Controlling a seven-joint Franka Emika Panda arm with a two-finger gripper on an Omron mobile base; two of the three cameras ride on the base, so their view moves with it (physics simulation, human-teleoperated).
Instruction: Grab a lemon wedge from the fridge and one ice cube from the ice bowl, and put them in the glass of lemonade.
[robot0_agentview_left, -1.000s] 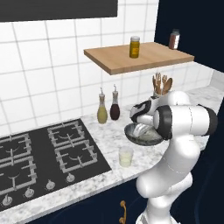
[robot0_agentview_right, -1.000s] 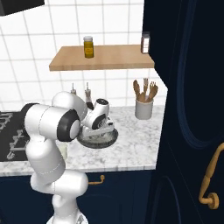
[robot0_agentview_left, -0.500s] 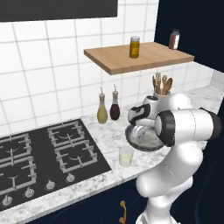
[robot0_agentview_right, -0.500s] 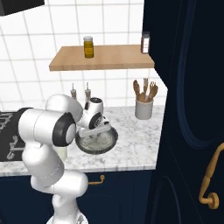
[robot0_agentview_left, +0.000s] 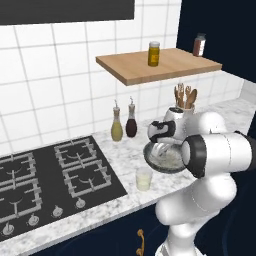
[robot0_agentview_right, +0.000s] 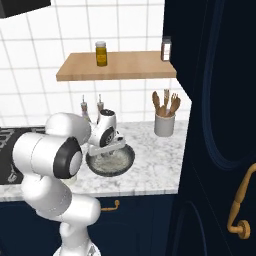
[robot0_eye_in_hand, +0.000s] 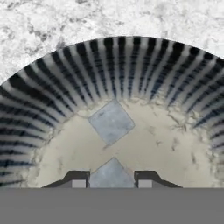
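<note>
Inside the ice bowl (robot0_eye_in_hand: 52, 109) — ribbed dark wall, 2 grey cubes (robot0_eye_in_hand: 111, 121).

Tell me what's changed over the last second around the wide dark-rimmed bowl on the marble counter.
The gripper has shifted within the wide dark-rimmed speckled bowl, and its open fingertips now straddle one pale grey ice cube, not yet gripped. A second ice cube lies farther in. The pale yellow glass tumbler and the two slim-necked bottles stayed put; the bowl, tipped before, has settled level.

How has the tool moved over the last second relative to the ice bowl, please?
Yes: the tool has shifted within the ice bowl, its tips now either side of an ice cube. The bowl itself has stayed beside the glass of lemonade.
</note>
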